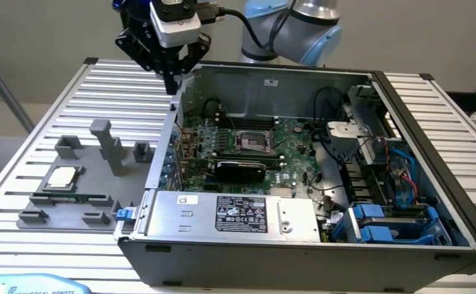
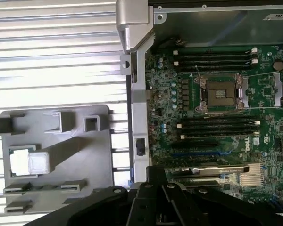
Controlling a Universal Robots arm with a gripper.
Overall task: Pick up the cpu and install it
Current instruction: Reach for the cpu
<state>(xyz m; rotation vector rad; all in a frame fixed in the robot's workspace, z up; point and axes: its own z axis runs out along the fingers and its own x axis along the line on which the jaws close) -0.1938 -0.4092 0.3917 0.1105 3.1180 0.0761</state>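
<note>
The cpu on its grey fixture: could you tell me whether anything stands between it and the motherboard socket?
Yes: the computer case's side wall rises between the cpu and the socket. The fixture's tall grey post does too.

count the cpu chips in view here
1. The cpu lies on the grey fixture, on the exterior view's left of the open computer case. The motherboard socket looks empty; parts inside the case could hide another.
</note>
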